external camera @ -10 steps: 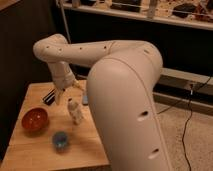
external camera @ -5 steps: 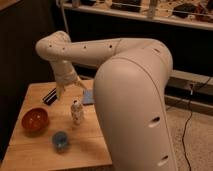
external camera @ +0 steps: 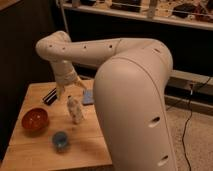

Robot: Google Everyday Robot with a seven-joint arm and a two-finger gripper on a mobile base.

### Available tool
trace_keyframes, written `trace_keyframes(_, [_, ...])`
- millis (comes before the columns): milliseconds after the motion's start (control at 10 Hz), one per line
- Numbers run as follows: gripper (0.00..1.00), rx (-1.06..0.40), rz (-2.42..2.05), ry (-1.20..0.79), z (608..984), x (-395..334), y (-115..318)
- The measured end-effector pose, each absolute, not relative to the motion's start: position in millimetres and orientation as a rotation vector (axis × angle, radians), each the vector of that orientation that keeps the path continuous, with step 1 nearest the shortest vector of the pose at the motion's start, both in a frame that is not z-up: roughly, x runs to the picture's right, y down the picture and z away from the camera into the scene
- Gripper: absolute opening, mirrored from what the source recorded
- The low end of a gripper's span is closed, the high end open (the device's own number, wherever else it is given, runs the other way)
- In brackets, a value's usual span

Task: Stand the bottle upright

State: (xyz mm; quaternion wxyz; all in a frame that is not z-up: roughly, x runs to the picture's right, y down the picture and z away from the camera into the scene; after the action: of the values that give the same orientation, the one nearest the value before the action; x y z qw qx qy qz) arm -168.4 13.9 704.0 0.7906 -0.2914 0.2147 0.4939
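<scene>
The bottle (external camera: 75,110) is small and clear-whitish with a pale cap. It leans to the left on the wooden table (external camera: 30,155), right of the orange bowl (external camera: 35,120). My gripper (external camera: 70,90) hangs just above and slightly behind the bottle's cap, with the fingers spread and holding nothing. The fingers are not touching the bottle. My big white arm fills the right half of the view and hides the table's right side.
A small blue cup (external camera: 61,141) stands in front of the bottle, near the table's front. A dark flat object (external camera: 50,95) and a blue-grey flat item (external camera: 88,97) lie at the table's back. Dark shelving stands behind; a cable lies on the floor at the right.
My gripper has hardly moved and still sits above the bottle. The bottle now leans to the left in the same spot.
</scene>
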Motion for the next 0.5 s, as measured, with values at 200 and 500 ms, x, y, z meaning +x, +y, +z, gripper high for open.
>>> trace_keyframes(200, [0.78,-0.628,1.063,0.465,704.8,-168.1,14.8])
trace_keyframes(500, [0.78,-0.628,1.063,0.465,704.7,-168.0,14.7])
